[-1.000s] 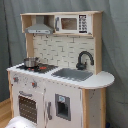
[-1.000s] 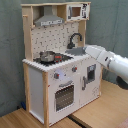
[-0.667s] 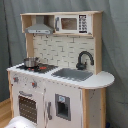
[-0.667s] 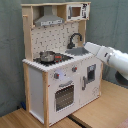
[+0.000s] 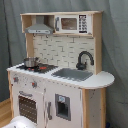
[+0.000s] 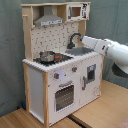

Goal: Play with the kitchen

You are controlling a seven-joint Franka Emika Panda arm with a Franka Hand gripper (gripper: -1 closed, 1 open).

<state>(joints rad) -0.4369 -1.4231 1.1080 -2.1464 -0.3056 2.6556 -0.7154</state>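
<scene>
Kitchen stands upright on a wood floor before a grey curtain. Arm now reaches further over the sink than a second ago, its tip near the faucet; likely heading for faucet or basin. Pincer hidden at the arm's tip: cannot tell its state. A pot sits on the stove, well apart from the arm. The faucet crowds the approach.

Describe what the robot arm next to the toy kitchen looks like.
In the second exterior view, the arm is smooth, rounded white casing in thick tubular segments, with a dark grey underside near its right end. No cables can be made out. Its gripper is at the sink of the white-and-wood play kitchen.
</scene>
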